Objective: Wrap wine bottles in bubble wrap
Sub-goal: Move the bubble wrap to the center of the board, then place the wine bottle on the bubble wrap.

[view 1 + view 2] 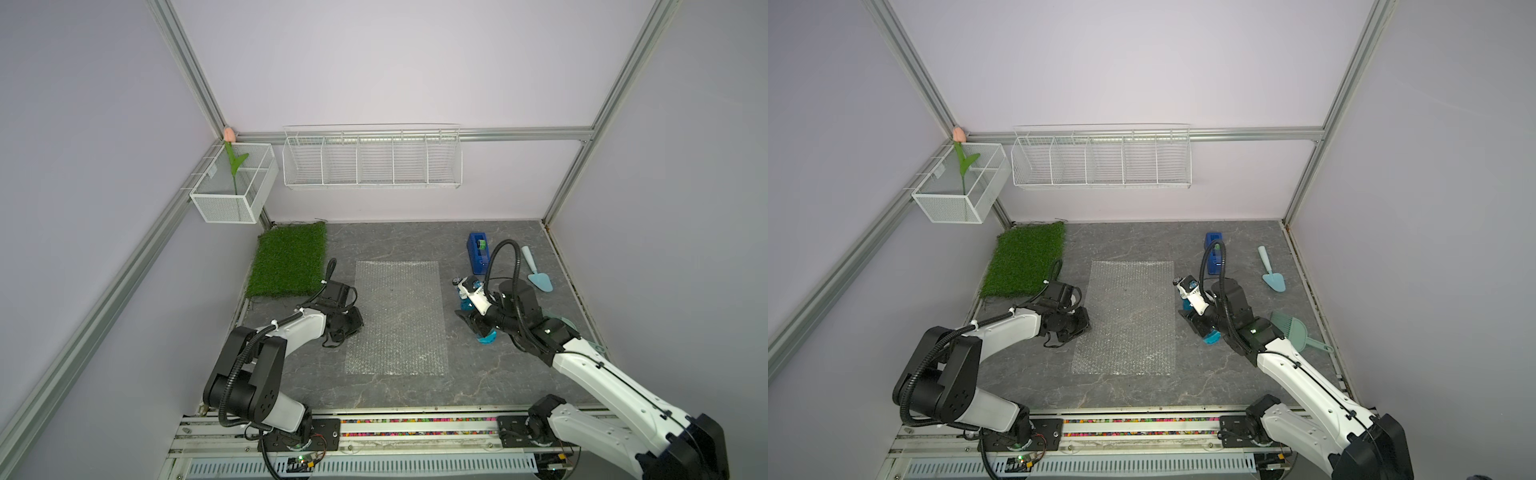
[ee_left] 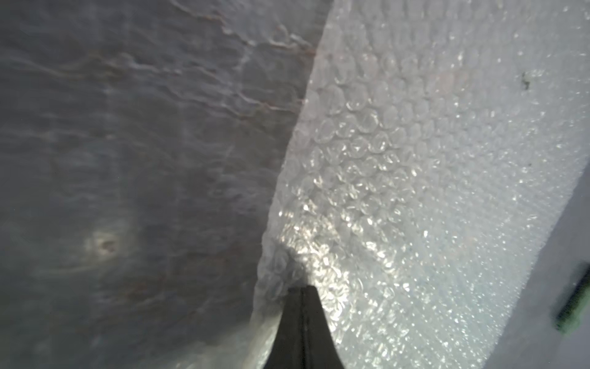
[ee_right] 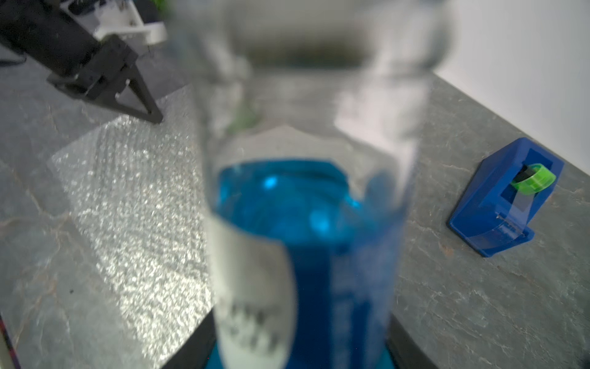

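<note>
Top views: high overhead, facing down, whole bench (image 1: 399, 241), nearly identical. Wrist views: close, low, oblique; both share the bubble wrap (image 2: 415, 159).

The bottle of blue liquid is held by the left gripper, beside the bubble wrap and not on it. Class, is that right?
One thing is wrong: the right gripper holds the bottle, as both top views show. The rest stands: it is beside the bubble wrap, not on it.

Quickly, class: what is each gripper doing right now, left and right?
Left gripper: shut on the bubble wrap at its edge.
Right gripper: closed on the wine bottle.
</note>
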`<state>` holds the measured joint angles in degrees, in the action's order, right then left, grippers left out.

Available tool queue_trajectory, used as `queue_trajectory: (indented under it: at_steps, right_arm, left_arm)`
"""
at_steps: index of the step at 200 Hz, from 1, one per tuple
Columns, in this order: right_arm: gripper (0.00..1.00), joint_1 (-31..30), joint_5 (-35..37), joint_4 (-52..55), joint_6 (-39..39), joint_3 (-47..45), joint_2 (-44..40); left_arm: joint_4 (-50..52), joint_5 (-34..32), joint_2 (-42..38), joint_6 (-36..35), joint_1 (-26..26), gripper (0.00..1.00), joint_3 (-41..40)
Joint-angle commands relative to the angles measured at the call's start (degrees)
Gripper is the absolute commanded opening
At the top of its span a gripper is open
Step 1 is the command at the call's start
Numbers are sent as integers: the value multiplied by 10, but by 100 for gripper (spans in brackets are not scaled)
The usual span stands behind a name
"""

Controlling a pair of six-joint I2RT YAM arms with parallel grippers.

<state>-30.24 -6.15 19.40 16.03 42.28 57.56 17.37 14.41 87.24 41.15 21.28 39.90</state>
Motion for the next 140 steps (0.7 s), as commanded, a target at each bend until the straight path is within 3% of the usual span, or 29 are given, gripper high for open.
queue_trajectory:
  at_steps: [1,44,87,113,140]
  right_arm:
    - [7,-12,-18,61,81,53,6]
    - [7,-84,-13,126,174,103,61]
    - [7,-181,19,189,215,177,187]
    - [7,-226,46,211,241,212,256]
    - [7,-264,62,240,264,260,331]
  left_arm:
    - [-28,13,34,34,15,0,-6]
    - [-45,30,38,53,28,0,8]
    - [68,1,-41,28,28,0,85]
    - [162,-49,-84,23,13,55,146]
    - [241,-84,-117,-6,-38,68,184]
